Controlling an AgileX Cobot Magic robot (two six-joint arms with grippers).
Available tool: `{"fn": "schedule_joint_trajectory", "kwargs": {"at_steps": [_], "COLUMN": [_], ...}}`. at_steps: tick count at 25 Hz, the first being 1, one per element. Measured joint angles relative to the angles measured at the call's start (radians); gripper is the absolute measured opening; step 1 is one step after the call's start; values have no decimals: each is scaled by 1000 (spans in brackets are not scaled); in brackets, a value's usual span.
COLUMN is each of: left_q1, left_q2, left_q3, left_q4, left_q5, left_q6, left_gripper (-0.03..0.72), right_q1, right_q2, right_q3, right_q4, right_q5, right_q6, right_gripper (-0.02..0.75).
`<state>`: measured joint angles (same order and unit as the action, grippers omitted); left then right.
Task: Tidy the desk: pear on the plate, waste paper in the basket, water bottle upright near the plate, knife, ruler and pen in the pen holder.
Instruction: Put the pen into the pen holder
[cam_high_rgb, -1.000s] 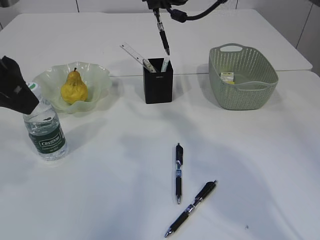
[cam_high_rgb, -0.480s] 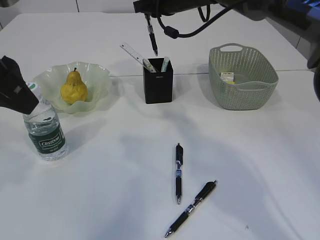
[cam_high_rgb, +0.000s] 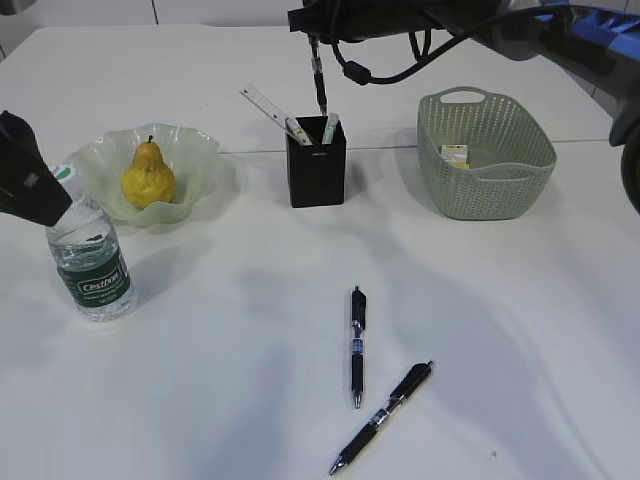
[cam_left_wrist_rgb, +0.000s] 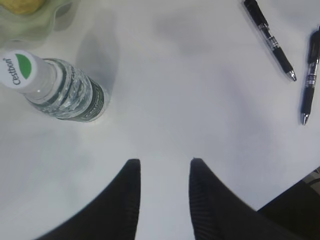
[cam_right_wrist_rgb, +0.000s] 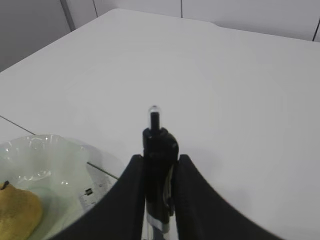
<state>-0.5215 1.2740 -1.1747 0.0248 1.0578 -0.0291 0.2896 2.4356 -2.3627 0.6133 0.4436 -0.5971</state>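
My right gripper (cam_high_rgb: 316, 38) (cam_right_wrist_rgb: 159, 157) is shut on a black pen (cam_high_rgb: 319, 80) (cam_right_wrist_rgb: 159, 145) that hangs upright, tip just above the black pen holder (cam_high_rgb: 317, 175). The clear ruler (cam_high_rgb: 265, 105) leans out of the holder beside a pale handle (cam_high_rgb: 329, 127), which I cannot tell to be the knife. Two more pens (cam_high_rgb: 357, 345) (cam_high_rgb: 383, 417) lie on the desk. The pear (cam_high_rgb: 148, 175) sits on the green plate (cam_high_rgb: 200, 150). The water bottle (cam_high_rgb: 90, 255) (cam_left_wrist_rgb: 65, 92) stands upright by the plate, with my left gripper (cam_left_wrist_rgb: 162, 162) open above it and apart from it. Waste paper (cam_high_rgb: 455, 155) lies in the basket (cam_high_rgb: 490, 185).
The basket stands right of the pen holder, near a seam between two tabletops (cam_high_rgb: 590, 140). The two loose pens (cam_left_wrist_rgb: 270, 37) (cam_left_wrist_rgb: 310, 80) lie near the front middle. The right arm and its cable (cam_high_rgb: 400, 60) reach over the back of the desk.
The right gripper swung the held pen left, then back right, to a spot over the pen holder. The left gripper and the bottle have stayed put.
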Motion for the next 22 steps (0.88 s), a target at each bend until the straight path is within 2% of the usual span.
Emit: {"fn": "schedule_joint_trajectory", "kwargs": {"at_steps": [19, 22], "left_q1": [0, 0], "left_q2": [0, 0], "left_q3": [0, 0], "left_q4": [1, 1], "left_q5": [0, 0], "left_q6": [0, 0], "left_gripper": [226, 226], "right_q1": [-8, -8], "right_q2": [29, 29], "right_q3": [0, 0], "right_q4": [62, 68], "right_q5": [2, 8], "right_q6": [-38, -38], "right_gripper": [148, 169]}}
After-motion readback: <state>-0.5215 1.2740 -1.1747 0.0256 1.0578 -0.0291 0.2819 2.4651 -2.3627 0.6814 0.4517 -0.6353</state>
